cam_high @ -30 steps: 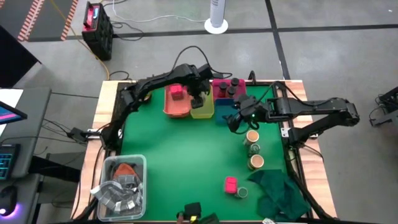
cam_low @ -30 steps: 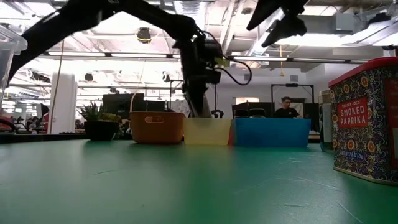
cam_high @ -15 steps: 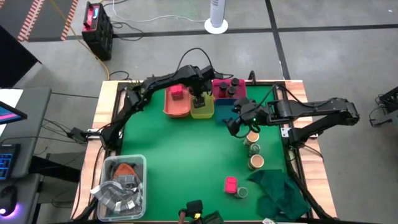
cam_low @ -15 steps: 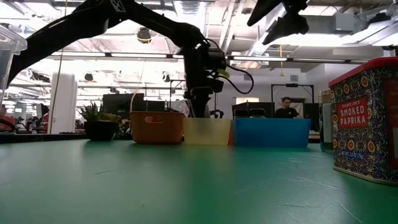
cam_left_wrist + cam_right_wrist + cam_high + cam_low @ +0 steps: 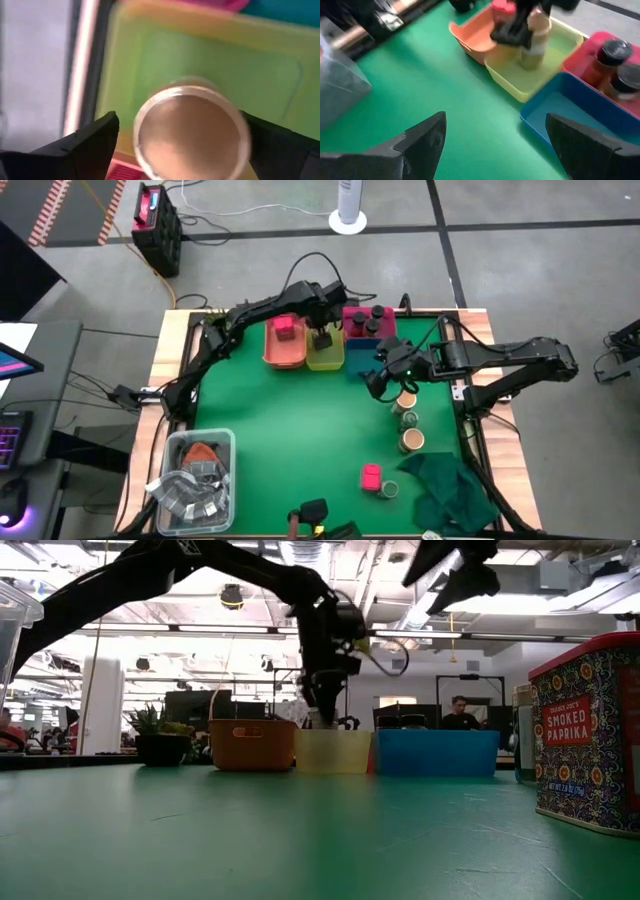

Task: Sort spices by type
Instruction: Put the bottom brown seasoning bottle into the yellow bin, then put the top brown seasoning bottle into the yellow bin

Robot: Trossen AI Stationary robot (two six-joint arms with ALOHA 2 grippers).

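My left gripper (image 5: 322,337) (image 5: 180,137) hangs over the yellow-green bin (image 5: 326,354), fingers pointing down and open. A tan-topped jar (image 5: 191,129) (image 5: 534,41) stands upright in that bin between them. My right gripper (image 5: 376,381) (image 5: 495,145) hovers open and empty above the mat near the blue bin (image 5: 362,360); the low view shows it raised high (image 5: 452,570). A pink cube box (image 5: 285,330) sits in the orange bin. Dark-capped jars (image 5: 368,320) stand in the pink bin. Two tan-topped jars (image 5: 405,400) (image 5: 412,441), two green-capped jars (image 5: 408,420) (image 5: 390,490) and a pink cube (image 5: 371,476) stand on the table. My left gripper stands around the tan-topped jar's top from above. In the left wrist view a strip of bin floor shows between one finger (image 5: 100,137) and the jar's rim (image 5: 139,125). The other finger (image 5: 265,137) meets the rim's edge, so I cannot tell whether it touches.
A dark green cloth (image 5: 447,490) lies crumpled at the near right corner. A clear tub of scrap (image 5: 195,475) fills the near left corner. A Smoked Paprika tin (image 5: 590,730) stands close to the low camera. The middle of the green mat (image 5: 290,420) is bare.
My left gripper has opened wider over the yellow-green bin; in the low view its fingertips sit about as high as before. The jar stays in the bin.
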